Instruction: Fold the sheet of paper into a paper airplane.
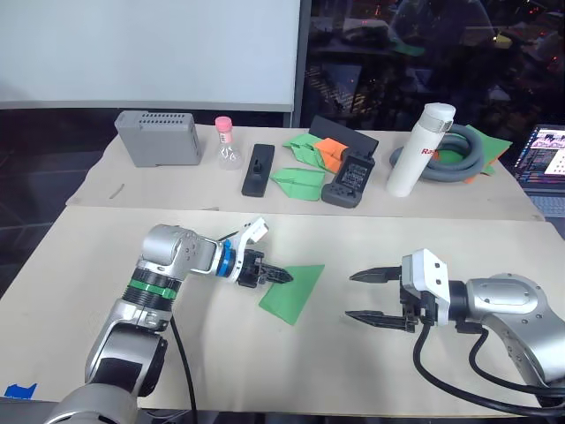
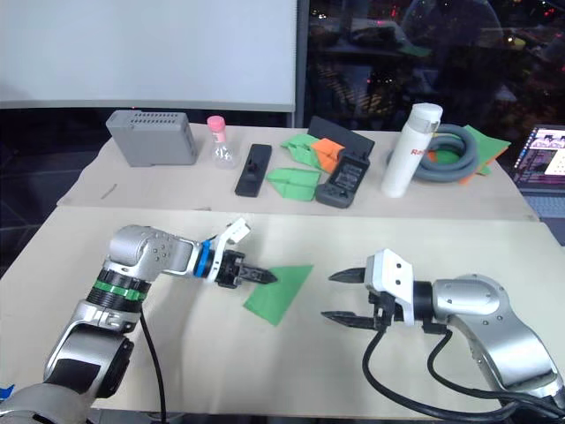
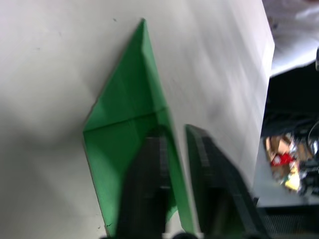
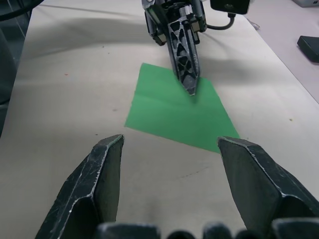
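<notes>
Partly under left claw (image 1: 281, 276) tips: sheet of paper (image 1: 295, 292) (folded, flat).

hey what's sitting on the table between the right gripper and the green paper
Nothing: bare table separates the open right gripper from the green paper. The right wrist view shows that stretch, with the left gripper on the paper's far side.

Bright overhead light, soft shadows — left wrist view blurred.
</notes>
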